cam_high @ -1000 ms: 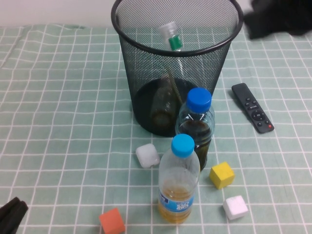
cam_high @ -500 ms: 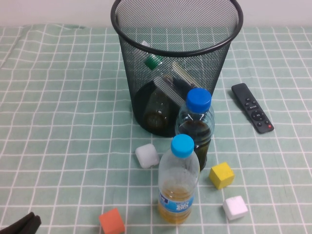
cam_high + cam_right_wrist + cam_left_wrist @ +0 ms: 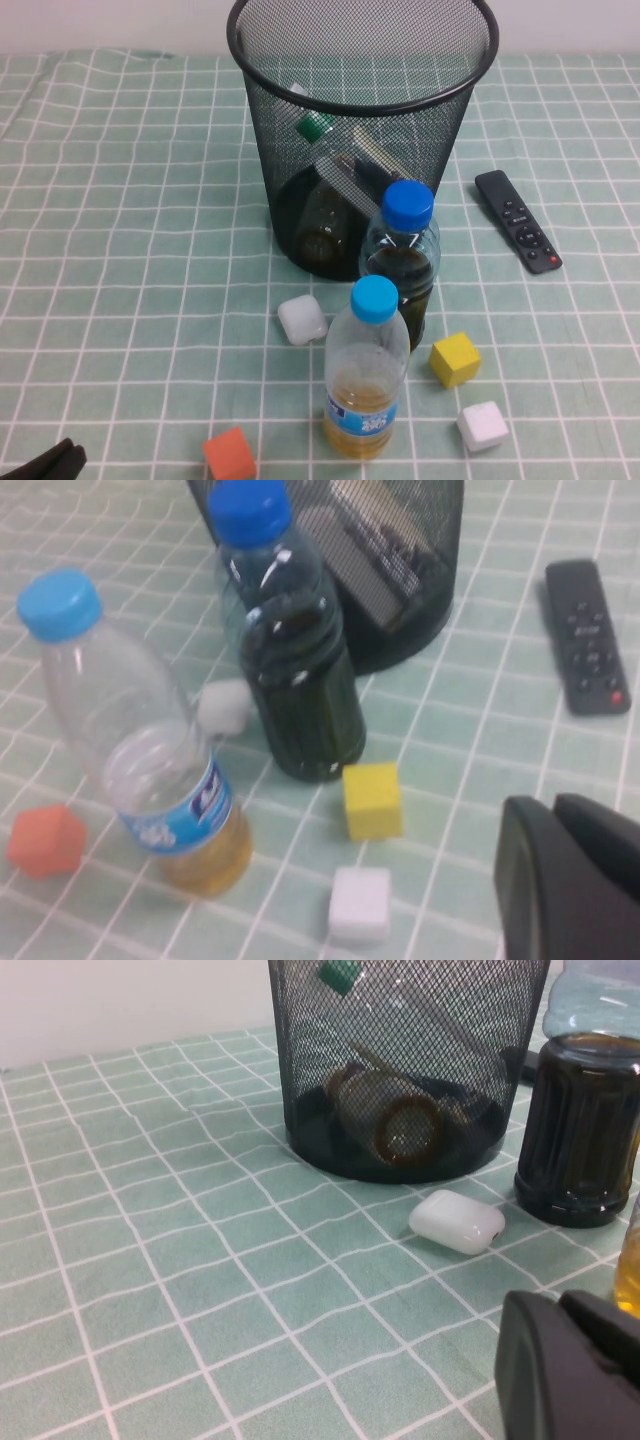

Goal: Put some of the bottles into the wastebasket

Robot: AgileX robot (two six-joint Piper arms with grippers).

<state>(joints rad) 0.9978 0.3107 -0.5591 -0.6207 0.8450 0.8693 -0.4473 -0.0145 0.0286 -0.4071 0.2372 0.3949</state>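
Inside the wastebasket (image 3: 362,150) at the desk's far edge, two bottles (image 3: 330,205) are seen; left gripper (image 3: 45,466), near-left corner, and right gripper (image 3: 570,880), its place unclear, are best kept parked, both shut and empty

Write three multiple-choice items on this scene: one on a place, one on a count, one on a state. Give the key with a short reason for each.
1. Where is the green-labelled bottle?
A. Standing beside the remote
B. Inside the wastebasket
C. Held in the right gripper

2. How many blue-capped bottles stand on the table?
A. One
B. Two
C. Four

3. How does the brown-tinted bottle rest?
A. Lying on its side at the bottom of the wastebasket
B. Upright on the cloth
C. Balanced on the rim

Key: B, it leans against the mesh wall inside the bin. B, the dark-filled bottle and the amber-filled bottle stand in front of the bin. A, the left wrist view shows it lying down on the bin's floor. The left gripper sits at the table's near left edge; the right gripper appears only in its own wrist view, above the cloth near the remote.
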